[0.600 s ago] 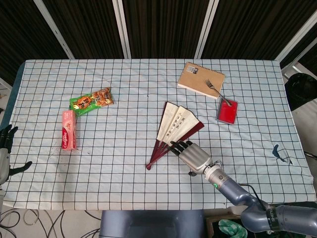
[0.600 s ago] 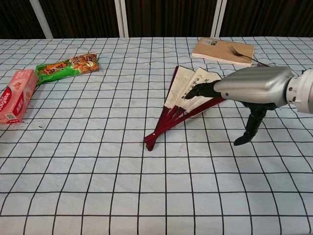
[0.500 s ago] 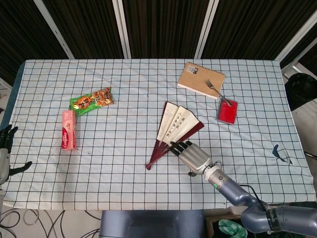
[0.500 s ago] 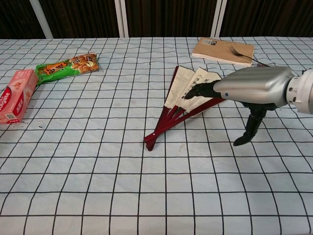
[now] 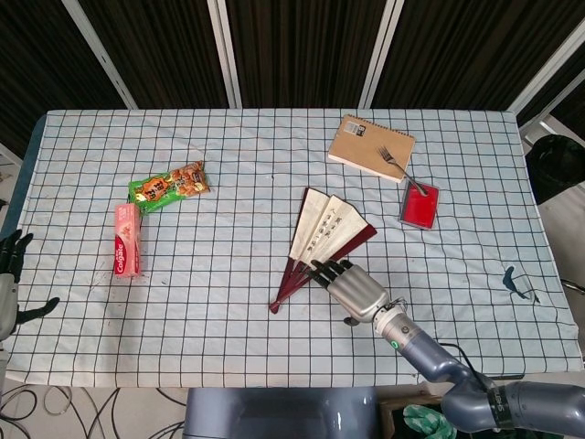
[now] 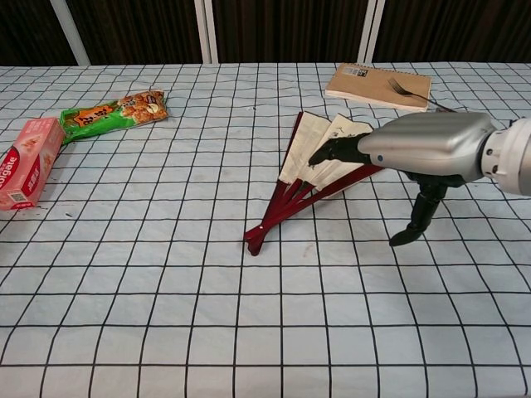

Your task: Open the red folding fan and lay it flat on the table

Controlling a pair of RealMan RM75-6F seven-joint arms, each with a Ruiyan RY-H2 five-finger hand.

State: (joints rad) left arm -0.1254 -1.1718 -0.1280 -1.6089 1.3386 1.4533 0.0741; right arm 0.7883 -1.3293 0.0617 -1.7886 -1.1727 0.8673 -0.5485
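Covering most of both views, the checked surface carries a partly opened red fan just right of centre. The right hand reaches in from the lower right, its dark fingers extended, tips over the fan's ribs; contact cannot be told. At the left edge the left hand hangs with fingers apart, holding nothing.
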